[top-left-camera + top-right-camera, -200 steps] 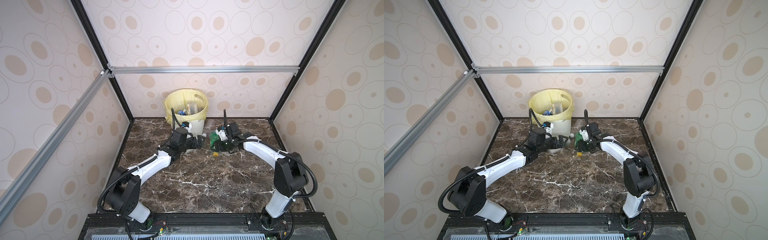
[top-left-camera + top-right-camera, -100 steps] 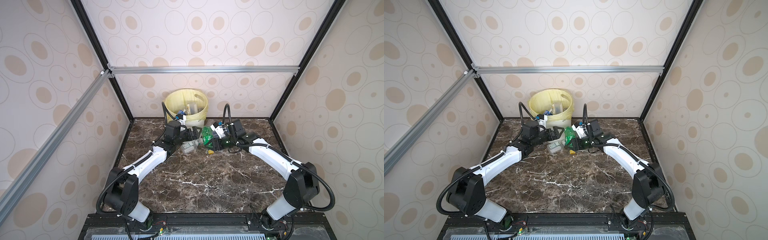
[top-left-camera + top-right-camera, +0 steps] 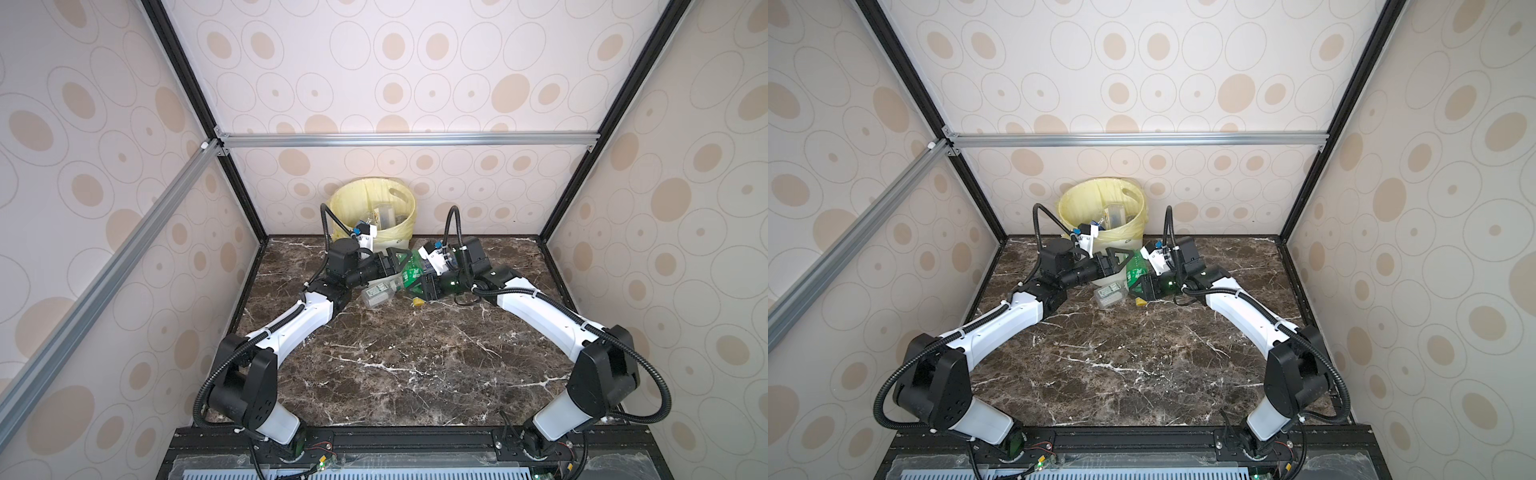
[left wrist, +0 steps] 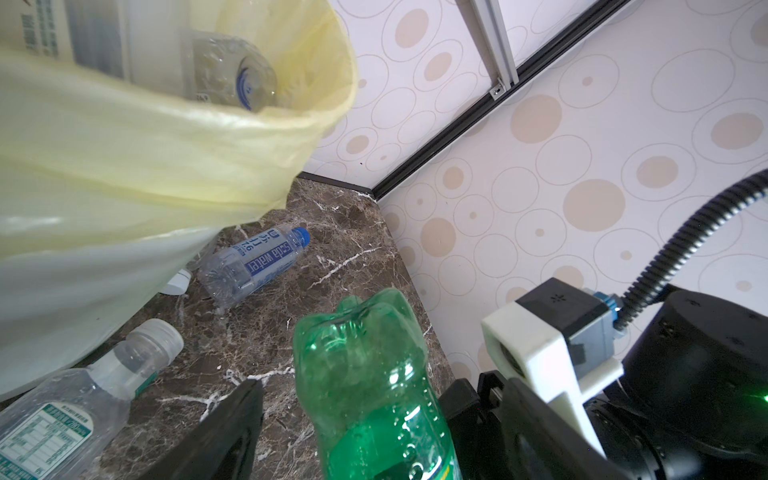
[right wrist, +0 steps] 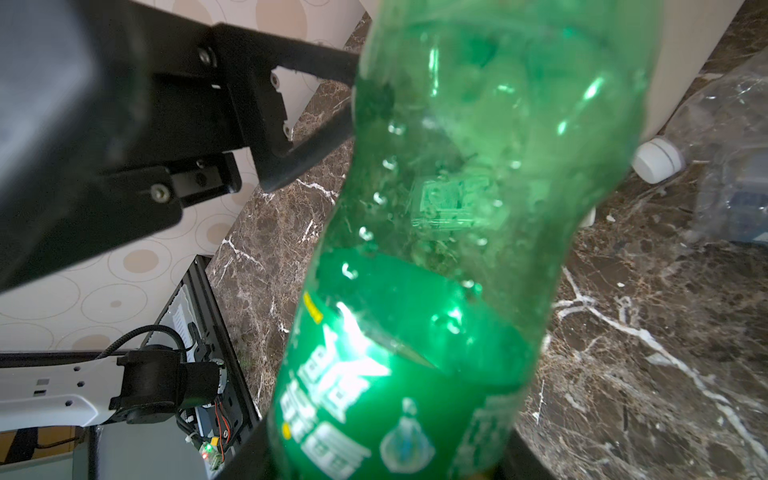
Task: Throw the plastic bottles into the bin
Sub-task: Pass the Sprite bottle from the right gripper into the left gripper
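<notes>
right hand (image 3: 422, 279) grips the green plastic bottle (image 3: 409, 272), left hand (image 4: 353, 399) sits open around it; release early and it probably drops

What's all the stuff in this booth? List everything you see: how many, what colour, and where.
bin: one, cream with a pale yellow bag, at the back wall.
bottles in the bin: several, clear; exact count unclear.
green bottle: one, green, held in front of the bin.
white-capped bottles: two, clear, lying on the table below the green bottle.
blue-capped bottle: one, clear with a blue label, lying on the table beside the bin.
table: one, dark brown marble.
walls: cream with tan ovals, on three sides.
left arm, right arm: white and black, reaching in from the front.
left gripper: black, open around the green bottle's base.
right gripper: black, shut on the green bottle.
</notes>
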Controlling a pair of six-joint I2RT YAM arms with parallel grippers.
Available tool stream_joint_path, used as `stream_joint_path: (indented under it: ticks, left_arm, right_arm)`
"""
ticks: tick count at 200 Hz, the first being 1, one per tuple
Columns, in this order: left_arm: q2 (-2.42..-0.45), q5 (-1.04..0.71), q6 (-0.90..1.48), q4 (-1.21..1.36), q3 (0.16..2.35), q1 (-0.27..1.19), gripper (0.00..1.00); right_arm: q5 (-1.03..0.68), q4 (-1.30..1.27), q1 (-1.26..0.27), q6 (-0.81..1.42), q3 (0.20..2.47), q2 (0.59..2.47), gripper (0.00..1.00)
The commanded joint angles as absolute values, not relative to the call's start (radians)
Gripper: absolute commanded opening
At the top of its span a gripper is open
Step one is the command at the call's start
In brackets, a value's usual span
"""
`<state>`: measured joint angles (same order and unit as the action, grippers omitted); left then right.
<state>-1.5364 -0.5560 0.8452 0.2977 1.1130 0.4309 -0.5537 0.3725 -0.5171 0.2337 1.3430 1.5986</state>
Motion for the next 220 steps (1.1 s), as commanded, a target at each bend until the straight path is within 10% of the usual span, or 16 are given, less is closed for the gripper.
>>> stream_joint_path:
  ticks: [1, 220]
  left_arm:
    - [-1.559, -0.615, 0.898, 0.368, 1.111, 0.426, 0.87]
    - [-1.608, -0.686, 0.974, 0.405, 1.122, 0.425, 0.55]
  right_arm:
    - [-0.564, 0.337, -0.527, 0.218, 1.347, 1.567, 0.53]
    - [-0.525, 0.298, -0.571, 0.198, 1.333, 1.569, 0.57]
